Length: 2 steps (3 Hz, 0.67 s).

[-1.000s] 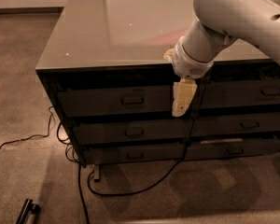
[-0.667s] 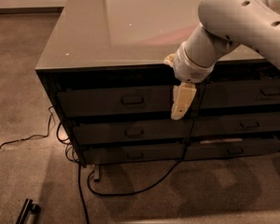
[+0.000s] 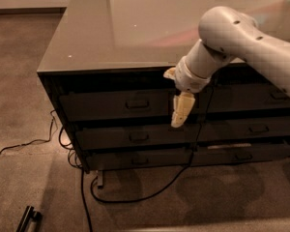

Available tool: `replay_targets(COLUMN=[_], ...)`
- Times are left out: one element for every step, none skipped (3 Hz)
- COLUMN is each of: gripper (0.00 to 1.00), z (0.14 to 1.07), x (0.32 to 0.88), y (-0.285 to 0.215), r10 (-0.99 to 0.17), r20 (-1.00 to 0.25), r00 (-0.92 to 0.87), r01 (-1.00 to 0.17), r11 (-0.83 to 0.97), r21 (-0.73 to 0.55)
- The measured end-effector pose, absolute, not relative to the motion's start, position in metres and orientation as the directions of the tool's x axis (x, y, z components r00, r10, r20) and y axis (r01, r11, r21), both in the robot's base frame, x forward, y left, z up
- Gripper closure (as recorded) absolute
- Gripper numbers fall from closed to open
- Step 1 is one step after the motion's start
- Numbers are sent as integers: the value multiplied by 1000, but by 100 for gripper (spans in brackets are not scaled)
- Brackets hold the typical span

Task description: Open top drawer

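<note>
While black cables (image 3: 24, 146) trail over the brown carpet (image 3: 19, 81) at left, the top drawer (image 3: 101, 105) sits closed under the glossy grey worktop (image 3: 111, 33), contents hidden. Right of its pull (image 3: 137, 103), the gripper (image 3: 177, 123) hangs pointing down before the drawer front, jaws open, gripping nothing.

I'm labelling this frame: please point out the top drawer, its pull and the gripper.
top drawer (image 3: 96, 106), camera view, bare left part of its front.
pull (image 3: 137, 103), camera view, its middle.
gripper (image 3: 179, 121), camera view, lower tip, right of the pull.
</note>
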<state>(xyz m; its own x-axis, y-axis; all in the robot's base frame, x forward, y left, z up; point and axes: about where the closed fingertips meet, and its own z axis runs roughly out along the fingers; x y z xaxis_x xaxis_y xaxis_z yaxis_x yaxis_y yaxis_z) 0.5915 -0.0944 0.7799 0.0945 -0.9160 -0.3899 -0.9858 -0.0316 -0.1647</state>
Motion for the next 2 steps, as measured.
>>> replay_targets(gripper=[0,0], z=[760,737], x=[612,624], y=[-80,-63], r10=[-893,-878], r20=[-432,-454], r00=[127,153], r01=[-987,-987], r11=[-68,-111], r21=[-149,-118])
